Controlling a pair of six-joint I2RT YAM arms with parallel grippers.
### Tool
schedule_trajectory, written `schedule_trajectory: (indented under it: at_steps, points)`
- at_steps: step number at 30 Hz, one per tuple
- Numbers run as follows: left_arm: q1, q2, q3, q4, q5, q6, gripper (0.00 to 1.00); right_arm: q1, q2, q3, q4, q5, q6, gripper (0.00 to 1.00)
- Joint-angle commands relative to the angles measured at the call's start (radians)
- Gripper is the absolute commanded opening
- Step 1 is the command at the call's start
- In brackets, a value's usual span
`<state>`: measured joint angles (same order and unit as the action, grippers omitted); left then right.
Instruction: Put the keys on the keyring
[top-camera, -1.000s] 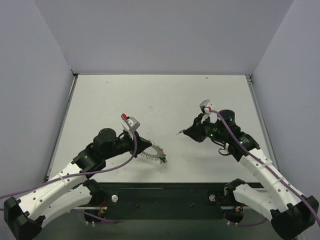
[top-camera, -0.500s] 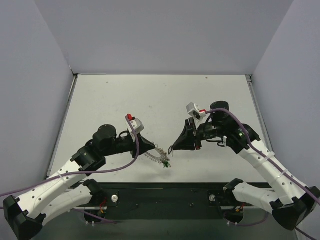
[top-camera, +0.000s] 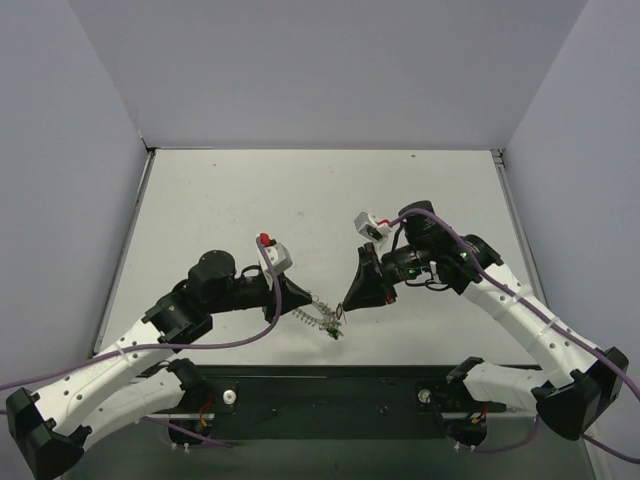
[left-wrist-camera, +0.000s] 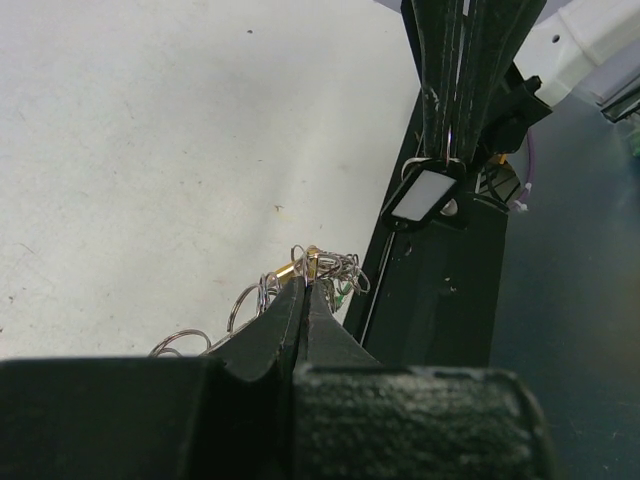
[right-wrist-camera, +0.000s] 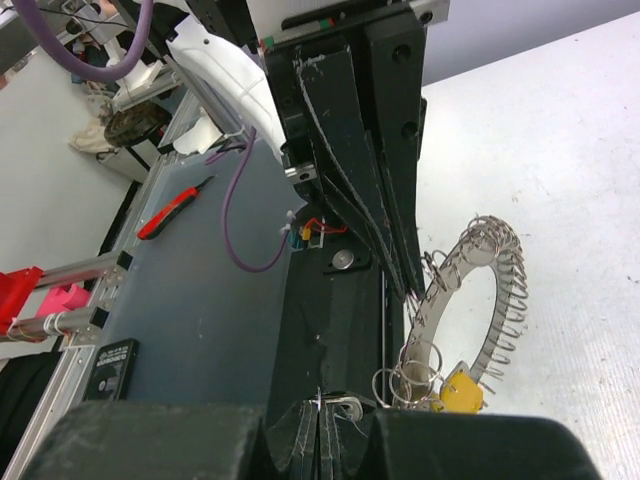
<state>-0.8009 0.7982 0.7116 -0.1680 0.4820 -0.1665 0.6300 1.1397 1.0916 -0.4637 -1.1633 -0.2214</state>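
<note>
Jaws of the left gripper (top-camera: 303, 300) and the right gripper (top-camera: 347, 303) are both closed, nearly tip to tip over the near edge of the white table (top-camera: 300, 200). The left pair pinches the keyring (right-wrist-camera: 428, 310), which hangs from it. The right pair grips the wire loop of a black-framed key tag (left-wrist-camera: 420, 195). A yellow key head (right-wrist-camera: 458, 390) and a green key head (top-camera: 337, 333) dangle at the keyring's lower end.
</note>
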Motion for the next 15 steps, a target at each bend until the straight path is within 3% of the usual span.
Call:
schedule_trajectory:
  at_steps: [1,11,15]
  points:
    - [-0.041,-0.011,0.069,0.053,-0.023,0.045,0.0,0.007,0.006,0.059,-0.044,-0.042,-0.068,0.0]
    - [-0.193,-0.037,0.052,0.093,-0.146,0.162,0.0,0.037,0.048,0.129,-0.165,-0.061,-0.16,0.0]
    - [-0.221,-0.048,0.017,0.189,-0.151,0.191,0.0,0.05,0.06,0.151,-0.213,-0.047,-0.197,0.0]
